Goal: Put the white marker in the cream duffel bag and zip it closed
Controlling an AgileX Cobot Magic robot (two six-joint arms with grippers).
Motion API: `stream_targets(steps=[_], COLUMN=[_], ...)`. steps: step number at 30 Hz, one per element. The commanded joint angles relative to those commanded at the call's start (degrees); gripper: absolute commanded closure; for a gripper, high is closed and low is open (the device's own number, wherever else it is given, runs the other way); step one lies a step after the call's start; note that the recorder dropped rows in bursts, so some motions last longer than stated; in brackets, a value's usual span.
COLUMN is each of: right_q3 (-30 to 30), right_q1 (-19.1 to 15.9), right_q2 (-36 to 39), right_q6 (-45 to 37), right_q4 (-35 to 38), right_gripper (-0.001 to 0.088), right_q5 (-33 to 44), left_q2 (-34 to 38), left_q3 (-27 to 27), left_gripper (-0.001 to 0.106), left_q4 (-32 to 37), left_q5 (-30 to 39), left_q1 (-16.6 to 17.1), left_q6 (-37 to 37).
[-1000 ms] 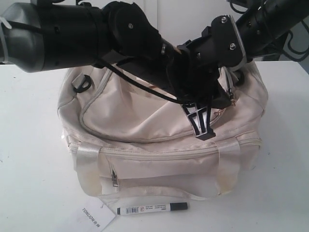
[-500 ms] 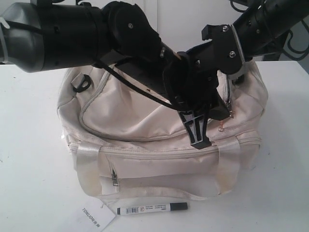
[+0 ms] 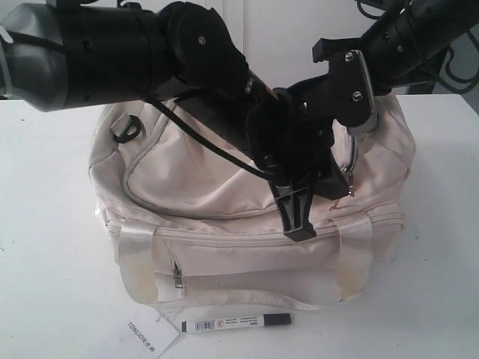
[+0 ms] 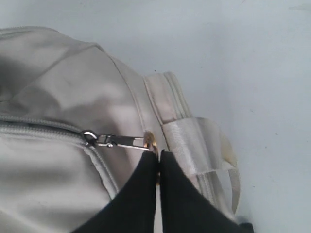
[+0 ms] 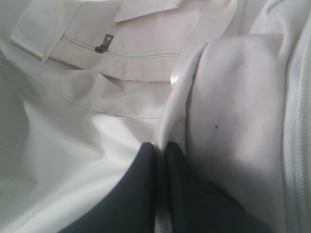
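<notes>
The slim white marker (image 3: 236, 322) lies on the table (image 3: 45, 224) before the soft cream duffel bag (image 3: 224, 187); likely light and rigid, best pinched mid-barrel. The left claw (image 4: 158, 154) clamps the metal zipper pull (image 4: 121, 141); the right claw (image 5: 160, 148) pinches bag fabric.

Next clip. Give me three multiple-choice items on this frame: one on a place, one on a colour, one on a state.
1. Where is the white marker?
A) inside the cream duffel bag
B) on the table in front of the bag
C) held by an arm
2. What colour is the marker's cap?
A) black
B) red
C) green
3. How are the fingers of the left gripper?
A) wide open
B) around a strap
C) shut on the zipper pull

Answers:
1. B: the exterior view shows it lying by the bag's front edge.
2. A: its capped end is dark.
3. C: the left wrist view shows them pinched at the pull's gold end.
</notes>
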Motion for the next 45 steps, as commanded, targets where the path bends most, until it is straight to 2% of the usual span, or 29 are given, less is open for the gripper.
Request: stream_targets(steps=[12,30,38,45], right_q3=[0.0,0.0,0.0,0.0], right_q1=[0.0,0.0,0.0,0.0], right_q2=[0.0,0.0,0.0,0.0], right_q6=[0.0,-0.2,-0.2,-0.3], right_q4=[-0.2,-0.3,-0.3,-0.7], right_gripper=[0.0868,0.0868,0.0868,0.0868], right_q5=[0.0,0.0,0.0,0.0], left_q2=[0.0,0.0,0.2,2.3], left_q3=[0.0,0.0,0.0,0.2], left_gripper=[0.105,0.105,0.105,0.105], left_q4=[0.6,5.9,12.8,14.5], left_q5=[0.8,5.5,8.1,11.8], left_q1=[0.0,0.0,0.0,0.0], left_q6=[0.0,0.0,0.0,0.0])
